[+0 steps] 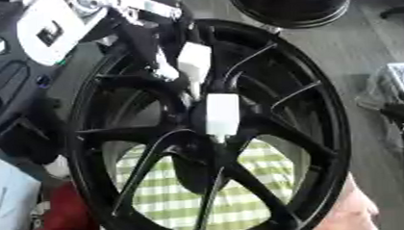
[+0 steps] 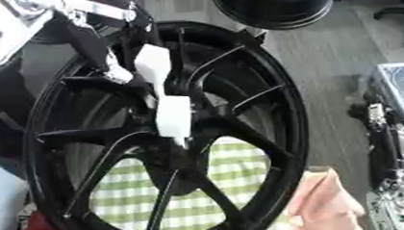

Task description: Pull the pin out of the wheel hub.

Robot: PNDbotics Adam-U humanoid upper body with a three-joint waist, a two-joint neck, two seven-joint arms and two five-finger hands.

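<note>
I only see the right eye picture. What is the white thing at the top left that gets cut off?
Observer: It is a white plate. The left eye view shows a dark square hole in it.
Operator: What's to the left of the wheel?
Observer: A black panel with oval hollows, just beyond the rim of the wheel.
Operator: And the red bit at the bottom?
Observer: In the left eye view it is a bigger red lump, low by the rim. I cannot tell what it is.
</note>
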